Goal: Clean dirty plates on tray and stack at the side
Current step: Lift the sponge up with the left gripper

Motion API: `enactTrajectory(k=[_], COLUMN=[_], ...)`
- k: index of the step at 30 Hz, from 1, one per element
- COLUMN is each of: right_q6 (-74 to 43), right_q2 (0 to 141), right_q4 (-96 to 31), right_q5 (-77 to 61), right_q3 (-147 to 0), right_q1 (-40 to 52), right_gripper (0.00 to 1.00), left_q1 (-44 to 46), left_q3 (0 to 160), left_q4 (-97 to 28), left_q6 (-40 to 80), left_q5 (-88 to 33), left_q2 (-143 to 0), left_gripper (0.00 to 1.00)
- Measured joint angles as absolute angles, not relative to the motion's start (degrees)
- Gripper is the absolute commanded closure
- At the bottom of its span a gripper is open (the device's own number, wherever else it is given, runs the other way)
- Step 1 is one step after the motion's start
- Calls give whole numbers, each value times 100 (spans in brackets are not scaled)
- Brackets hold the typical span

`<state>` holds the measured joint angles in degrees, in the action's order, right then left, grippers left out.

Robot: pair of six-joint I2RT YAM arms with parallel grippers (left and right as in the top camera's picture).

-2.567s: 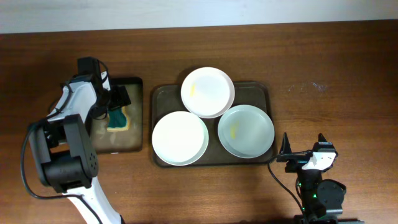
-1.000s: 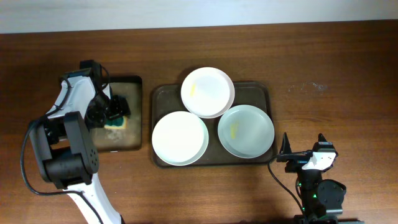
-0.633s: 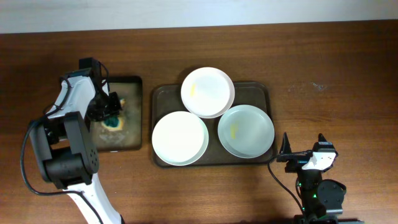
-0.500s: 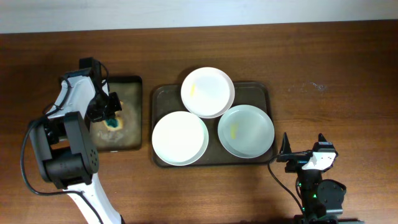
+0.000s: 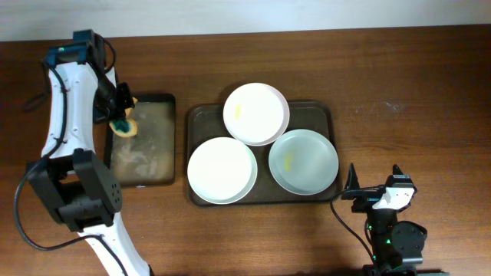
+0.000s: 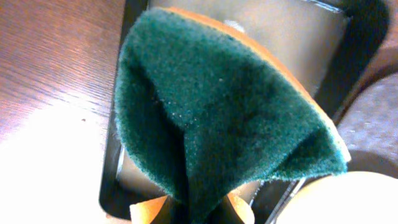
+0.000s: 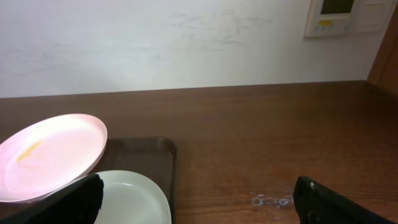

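Status: left jaws pinched on a green-faced scouring sponge with orange foam backing [image 5: 123, 126]. The left wrist view shows it folded, with the green side facing the camera [image 6: 230, 118].

Position: the sponge hangs well to the left of the large dark brown rectangular tray [image 5: 202, 123], over the far-left corner of the small black tray [image 5: 149, 157] that lies just beside it.

Targets: three round white plates sit on the brown tray.
- The far plate with a yellow smear [image 5: 256, 113] overlaps the tray's far rim.
- The plain white plate [image 5: 222, 170] is at the tray's near-left.
- The pale plate with a yellow streak [image 5: 303, 161] is at the tray's near-right.

Key relation: all plates lie to the right of the sponge, so the travel is rightward along the tray's long axis. The near-left and far plates look like the shortest reach.

Pose: my white left arm [image 5: 64, 100] is stretched toward the far side of the worktop [image 5: 422, 92], with the wrist turned down.

Right jaws: spread and holding nothing, parked just off the brown tray's near-right corner. They are level with the worktop and face the far wall.

Judgement: no plate is stacked at the side yet.
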<state>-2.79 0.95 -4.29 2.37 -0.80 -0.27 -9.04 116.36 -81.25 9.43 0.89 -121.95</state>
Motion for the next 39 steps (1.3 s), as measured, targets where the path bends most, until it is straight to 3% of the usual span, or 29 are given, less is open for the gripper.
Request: enactTrajectory(k=[7,11,16,21,25,29,34,39], right_q6=[-279,-281,-279,-276,-281,-279,-276,-276], right_q2=[95,95,95,95,95,95,97,95], right_q4=[-429,-429,-427,-429,-429,-429,-429,-429], right_q5=[237,235,235,237,237,235,235,235], right_q3=[-80,-80,-80,-80,-80,-80,-80,-80], right_q1=[-27,-27,-27,-27,-27,-27,-27,-27], right_gripper=[2,2,2,2,2,1,2,2], left_q1=[-904,-904,-904,-808,-694,-687,-703,-698], left_q3=[10746,10136,11273,11990,10370,9531,11059,10838], left_q4=[-7105,-7185,-8169,-8307,-7225,-7400,-8374,-7677], left_q6=[943,943,943,943,943,919,895,947], left_q5=[38,-169,-283,-10,154,196,150,436], left_q2=[-12186,-12293,-12313,-11817,-11489,-11944,-11799,-10816], left_gripper=[100,100,100,100,100,100,100,100])
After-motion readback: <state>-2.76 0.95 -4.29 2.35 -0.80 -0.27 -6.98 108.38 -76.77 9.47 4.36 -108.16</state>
